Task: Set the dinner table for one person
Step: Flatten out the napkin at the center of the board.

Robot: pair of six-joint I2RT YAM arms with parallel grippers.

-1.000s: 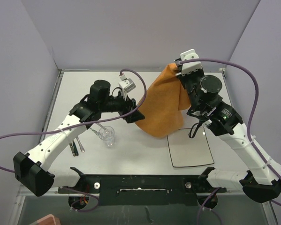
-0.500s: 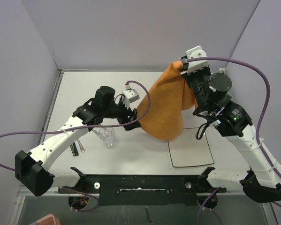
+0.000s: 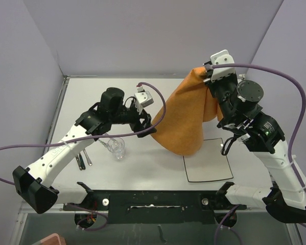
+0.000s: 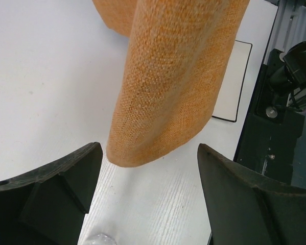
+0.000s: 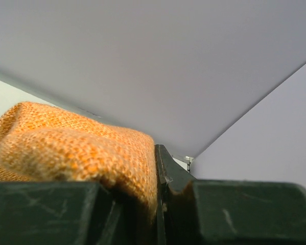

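Seen from above, the white bench (image 3: 91, 97) spreads under both arms. The right hand (image 3: 203, 73) is up at the far right, clamped on the top of an orange cloth (image 3: 186, 120) that hangs down in a cone. The cloth's lower end is at the far edge of a square white plate (image 3: 209, 166). The left hand (image 3: 146, 130) sits at the cloth's lower left side. A clear glass (image 3: 118, 148) stands under the left arm, with cutlery (image 3: 84, 159) lying just to its left.

The left wrist view shows that hand's fingers (image 4: 50, 189) wide apart, with the cloth's rounded bottom fold between them and untouched.

In the right wrist view, bunched cloth is squeezed between the closed fingers (image 5: 40, 214).
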